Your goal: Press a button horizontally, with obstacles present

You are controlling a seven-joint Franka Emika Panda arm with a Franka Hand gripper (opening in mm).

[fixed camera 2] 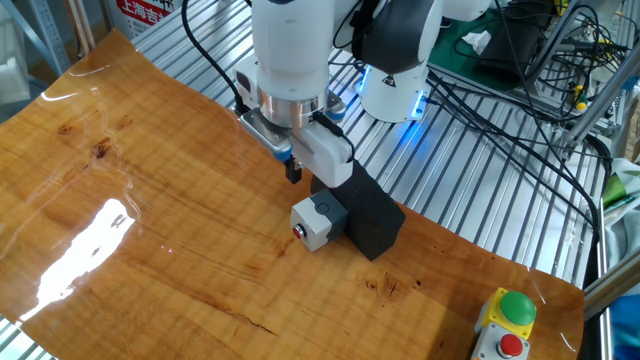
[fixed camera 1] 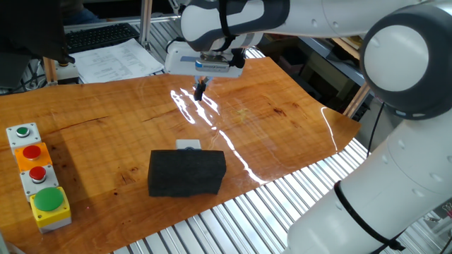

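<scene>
The button (fixed camera 2: 318, 221) is a small pale grey-white box with a tiny red knob on its side face, set against the black block (fixed camera 2: 366, 214). In one fixed view only its pale top (fixed camera 1: 188, 144) shows behind the black block (fixed camera 1: 187, 172). My gripper (fixed camera 2: 293, 172) hangs above the wooden board, just behind and to the left of the button and apart from it. In one fixed view the gripper (fixed camera 1: 200, 90) is well beyond the block. Its dark fingertips show as one tip with no gap and hold nothing.
A stack of button boxes (fixed camera 1: 35, 176) with red and green round buttons stands at the board's left edge; a yellow box with a green button (fixed camera 2: 515, 312) shows in the other fixed view. The wooden board (fixed camera 1: 282, 120) lies on a slatted metal table. Cables lie behind the robot base.
</scene>
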